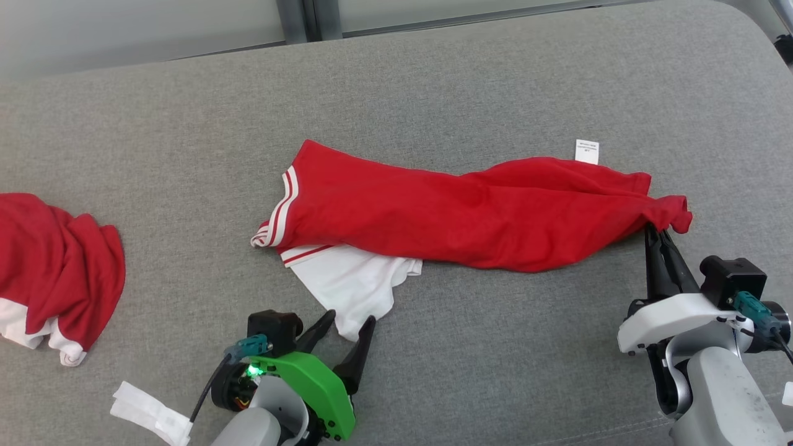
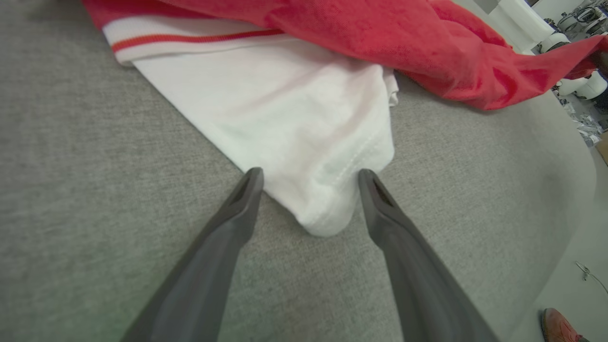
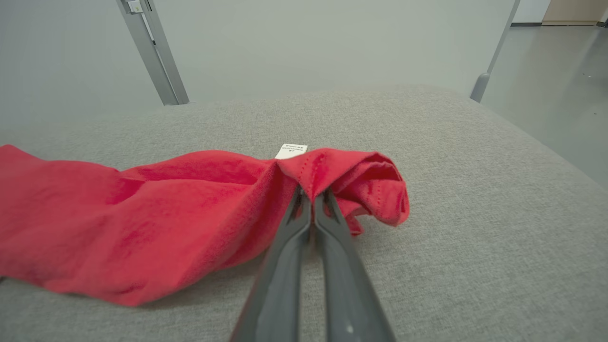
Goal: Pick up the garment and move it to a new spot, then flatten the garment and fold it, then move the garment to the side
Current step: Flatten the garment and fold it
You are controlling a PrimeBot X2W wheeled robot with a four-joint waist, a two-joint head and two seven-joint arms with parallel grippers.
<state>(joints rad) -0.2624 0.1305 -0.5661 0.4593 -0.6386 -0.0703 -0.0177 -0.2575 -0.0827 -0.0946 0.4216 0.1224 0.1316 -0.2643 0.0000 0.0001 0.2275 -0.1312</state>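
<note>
- The left gripper sits at the lower middle of the head view, its two dark fingers spread wide and pointing up and slightly right.
- A white corner of the garment lies between those spread tips, ungripped.
- Its green wrist cover tilts rightward above a pale forearm.
- The right gripper reaches up from the lower right, fingers pressed together and pinching the garment's red edge.
- Its white wrist housing sits above a grey forearm.
</note>
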